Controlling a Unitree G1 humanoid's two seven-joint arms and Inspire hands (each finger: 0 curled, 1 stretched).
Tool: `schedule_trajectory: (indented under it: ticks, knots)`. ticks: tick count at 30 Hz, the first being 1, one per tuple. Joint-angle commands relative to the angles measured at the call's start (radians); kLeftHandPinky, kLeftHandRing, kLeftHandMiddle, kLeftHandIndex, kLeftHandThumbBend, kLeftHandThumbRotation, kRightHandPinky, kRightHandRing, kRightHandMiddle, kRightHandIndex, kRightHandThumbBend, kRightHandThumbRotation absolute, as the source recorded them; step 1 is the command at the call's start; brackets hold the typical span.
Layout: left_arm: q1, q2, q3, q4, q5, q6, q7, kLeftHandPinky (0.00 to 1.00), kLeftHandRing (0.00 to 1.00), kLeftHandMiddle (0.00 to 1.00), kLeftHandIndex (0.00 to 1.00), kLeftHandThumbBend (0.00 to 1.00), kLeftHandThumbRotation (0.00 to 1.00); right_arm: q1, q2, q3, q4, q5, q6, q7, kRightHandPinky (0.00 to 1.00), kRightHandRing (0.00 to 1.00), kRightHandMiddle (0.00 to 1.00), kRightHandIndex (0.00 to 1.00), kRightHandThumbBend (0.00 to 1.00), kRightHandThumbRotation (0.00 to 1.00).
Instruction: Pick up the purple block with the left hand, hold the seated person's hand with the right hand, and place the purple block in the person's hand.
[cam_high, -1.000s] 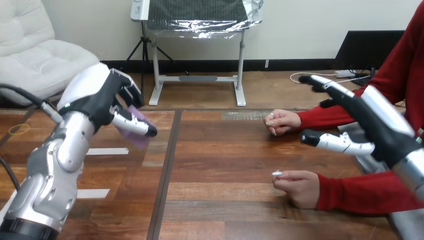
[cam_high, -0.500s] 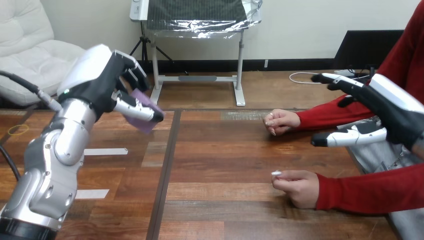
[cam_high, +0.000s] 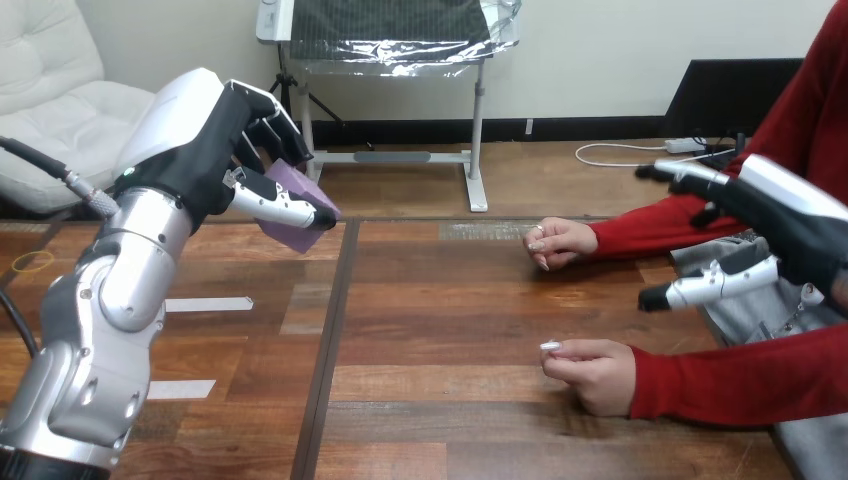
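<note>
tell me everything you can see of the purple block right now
The purple block is a small, flat-faced piece in a matte pale violet, with no markings that can be made out. It is held in the air above the table at the view's left, tilted so one corner points down. The left hand is shut on it: fingers curl over its top and the thumb lies across its front face, hiding part of it. Nothing else touches it.

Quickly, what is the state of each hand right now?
Left hand: closed on the purple block, above the table.
Right hand: open, holding nothing.
</note>
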Motion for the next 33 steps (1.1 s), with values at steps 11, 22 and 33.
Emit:
schedule_trajectory:
  ticks: [11, 22, 33]
  knots:
    - [0.008, -0.016, 0.060, -0.114, -0.031, -0.031, 0.010, 0.29, 0.36, 0.42, 0.40, 0.81, 0.00, -0.134, -0.021, 0.074, 0.142, -0.065, 0.016, -0.002, 0.72, 0.87, 0.90, 0.88, 1.00, 0.25]
    - [0.019, -0.018, 0.074, -0.152, -0.064, -0.034, 0.005, 0.30, 0.34, 0.41, 0.40, 0.82, 0.00, -0.165, -0.019, 0.114, 0.244, -0.097, -0.041, -0.020, 0.69, 0.83, 0.86, 0.86, 1.00, 0.23]
    - [0.025, -0.018, 0.082, -0.165, -0.085, -0.031, 0.001, 0.30, 0.34, 0.40, 0.40, 0.84, 0.00, -0.171, -0.008, 0.149, 0.300, -0.118, -0.023, -0.018, 0.70, 0.83, 0.87, 0.87, 1.00, 0.23]
